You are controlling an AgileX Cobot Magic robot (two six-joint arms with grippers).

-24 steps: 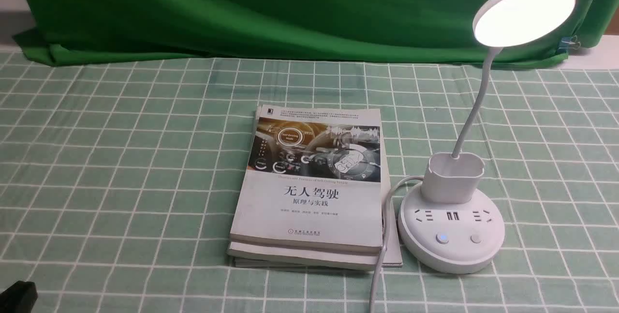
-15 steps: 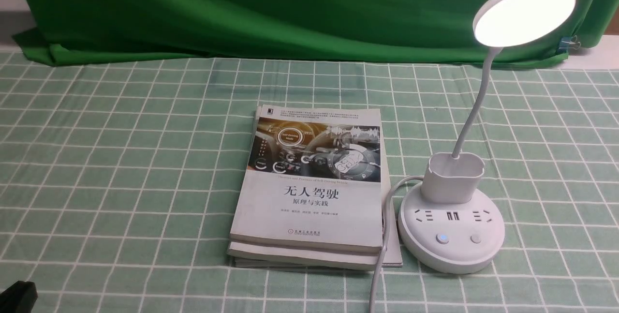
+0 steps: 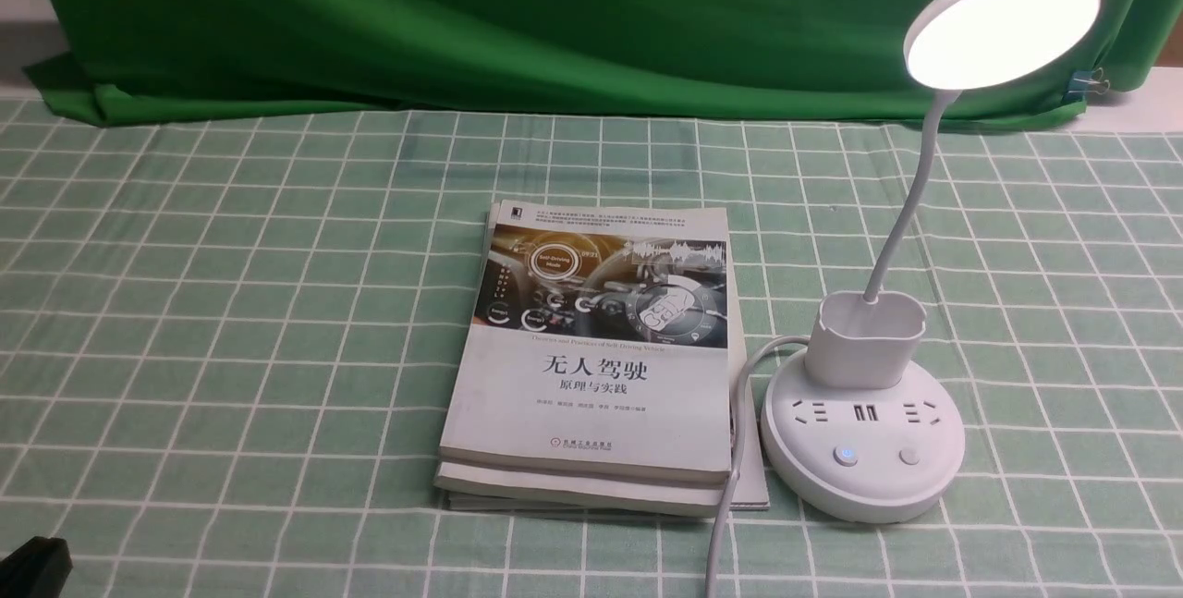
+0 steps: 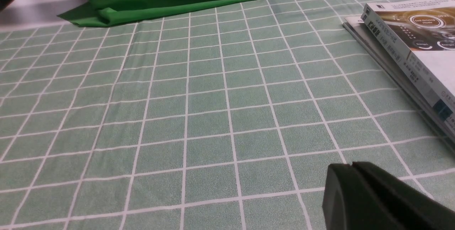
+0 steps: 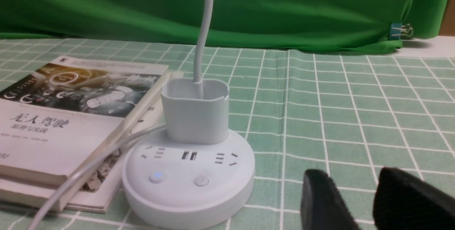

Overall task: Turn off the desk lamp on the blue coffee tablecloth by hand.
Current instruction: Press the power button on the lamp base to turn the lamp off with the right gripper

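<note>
The right gripper holds its 2 black fingers apart with only cloth showing between them. It grips nothing and hovers near the base of the desk lamp. The left gripper looks pressed shut and empty. The lamp stands lit on the mint checked tablecloth, just beside the stacked books.

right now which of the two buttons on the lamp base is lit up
The left button, nearer the book, glows blue; the right button is unlit.
</note>
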